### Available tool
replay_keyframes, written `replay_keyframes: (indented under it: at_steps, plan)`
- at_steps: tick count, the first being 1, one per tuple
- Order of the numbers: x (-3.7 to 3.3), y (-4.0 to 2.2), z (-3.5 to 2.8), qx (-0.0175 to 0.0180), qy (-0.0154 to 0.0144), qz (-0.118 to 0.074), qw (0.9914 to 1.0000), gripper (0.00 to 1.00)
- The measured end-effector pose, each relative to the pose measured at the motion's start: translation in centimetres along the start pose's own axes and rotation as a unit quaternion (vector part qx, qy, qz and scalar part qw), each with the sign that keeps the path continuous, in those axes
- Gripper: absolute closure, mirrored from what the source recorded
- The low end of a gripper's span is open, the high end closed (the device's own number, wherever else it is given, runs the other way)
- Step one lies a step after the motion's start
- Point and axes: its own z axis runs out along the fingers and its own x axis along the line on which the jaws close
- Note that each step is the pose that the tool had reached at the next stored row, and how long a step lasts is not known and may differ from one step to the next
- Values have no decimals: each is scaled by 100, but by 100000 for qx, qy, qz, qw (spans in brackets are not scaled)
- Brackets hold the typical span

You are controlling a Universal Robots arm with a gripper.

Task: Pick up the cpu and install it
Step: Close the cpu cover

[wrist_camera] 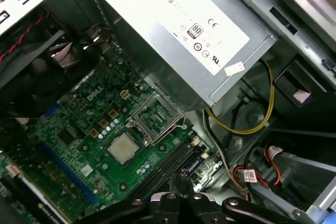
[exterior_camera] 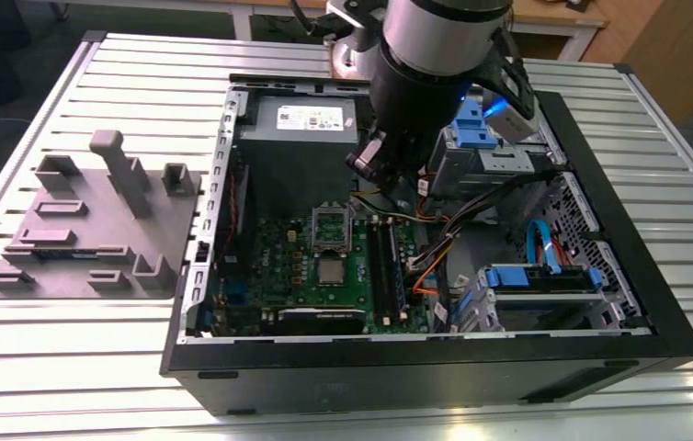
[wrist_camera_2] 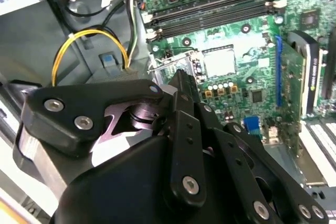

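The cpu is a small silvery square lying flat in the open socket on the green motherboard, just beside the socket's metal frame. Both wrist views show the cpu in the socket. My gripper hangs above the case, over the edge of the grey power supply and short of the socket. Its black fingers meet at the tip with nothing between them, and the tip stands well above the board.
The open black computer case lies on a slatted metal table. Long black memory slots run beside the socket. Yellow and orange cables and blue drive brackets fill the exterior view's right. A grey fixture block sits left of the case.
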Motion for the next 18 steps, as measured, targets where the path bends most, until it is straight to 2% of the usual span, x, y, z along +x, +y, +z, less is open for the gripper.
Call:
replay_keyframes:
  at_steps: [3, 4, 8, 9, 10, 14, 16, 18]
  plan:
    - [-5, -13, 44, -163, -140, -77, 100000, 90]
    - [-5, -15, 47, -488, -451, -105, 99998, 90]
    - [-7, -17, 50, -3118, -3014, -271, 99906, 90]
    - [-5, -19, 56, -3503, -3390, -303, 99881, 90]
    - [-3, -23, 69, -3682, -3564, -309, 99868, 90]
    - [8, -36, 141, -3758, -3640, -311, 99863, 90]
    - [9, -41, 172, -4001, -3876, -327, 99844, 90]
    - [11, -45, 206, -4079, -3961, -321, 99838, 90]
